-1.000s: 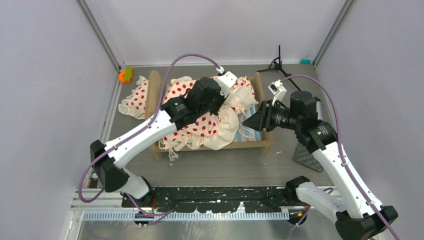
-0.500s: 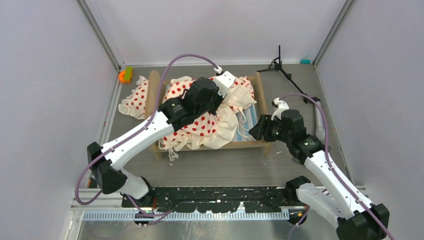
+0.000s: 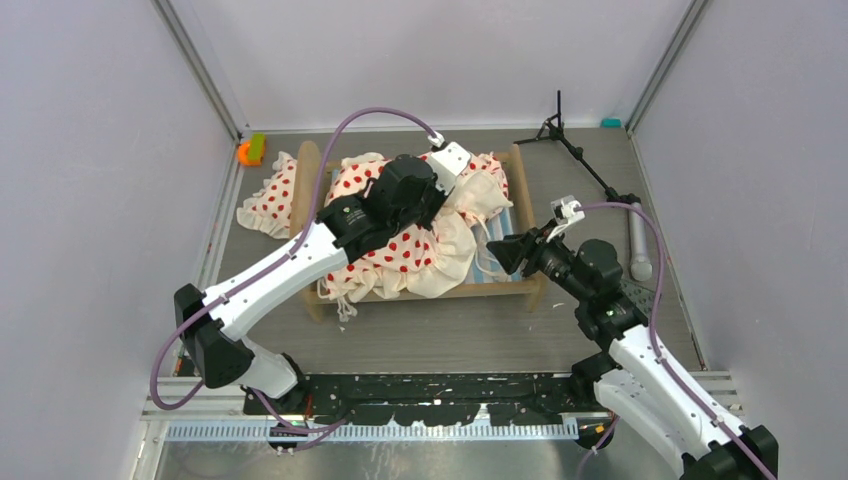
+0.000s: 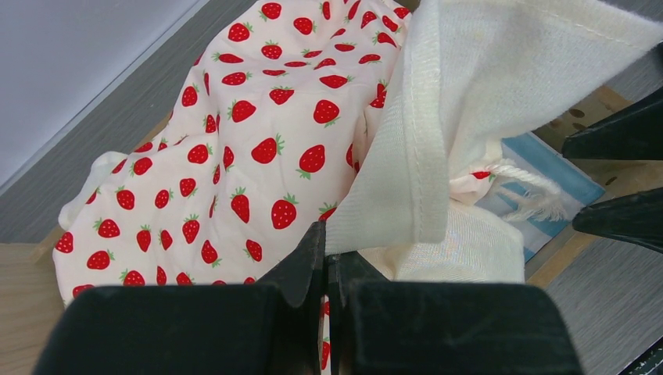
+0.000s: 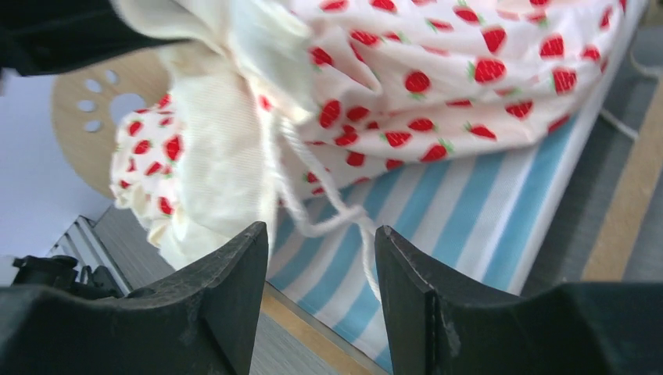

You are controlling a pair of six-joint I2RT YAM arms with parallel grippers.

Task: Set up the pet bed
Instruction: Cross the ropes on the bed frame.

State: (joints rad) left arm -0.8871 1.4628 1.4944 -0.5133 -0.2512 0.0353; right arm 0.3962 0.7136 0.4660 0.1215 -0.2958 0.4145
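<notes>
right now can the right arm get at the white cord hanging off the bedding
Probably yes: the right gripper is open, and the white cord dangles from the bedding just ahead of it, over the striped mattress, nothing between.

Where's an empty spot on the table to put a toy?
The bare table strip in front of the pet bed, up to the arms' bases. The bed is heaped with bedding, held by the left gripper; its right side is crowded by the right gripper and tripod stand.
</notes>
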